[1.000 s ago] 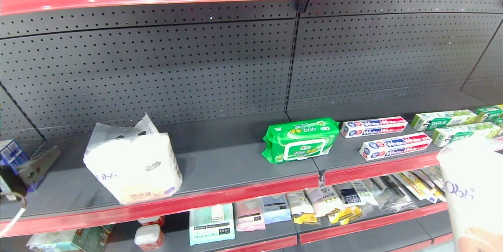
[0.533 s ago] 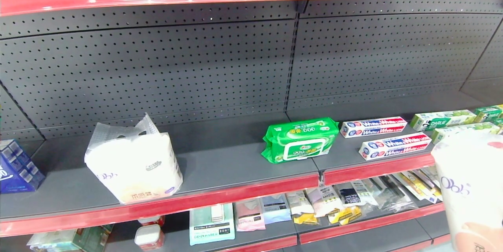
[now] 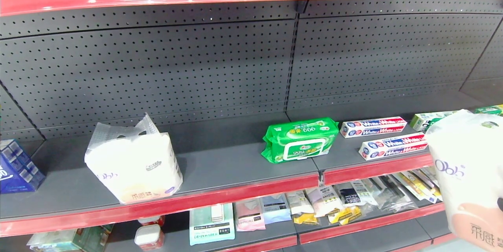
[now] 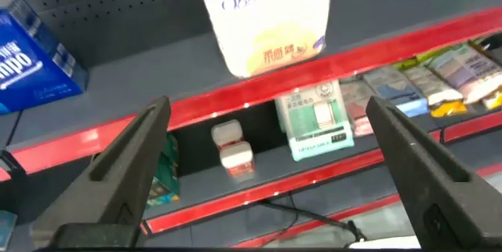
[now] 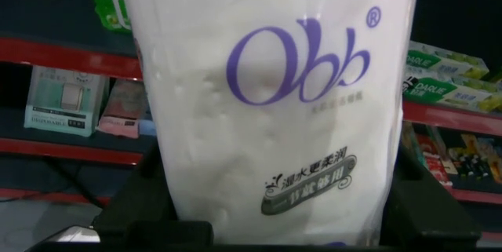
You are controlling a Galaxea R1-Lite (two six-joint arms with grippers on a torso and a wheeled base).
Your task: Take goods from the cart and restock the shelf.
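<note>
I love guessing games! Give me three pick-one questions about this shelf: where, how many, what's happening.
1. Where is the green wipes pack? A) beside the toothpaste boxes B) one shelf lower C) in an end effector
2. How many red-and-blue toothpaste boxes? A) one B) two C) five
3. The left end effector is: A) open B) shut on a box C) holding wipes
1 A, it lies left of them. 2 B, two lie side by side. 3 A, its jaws stand apart, empty.
</note>
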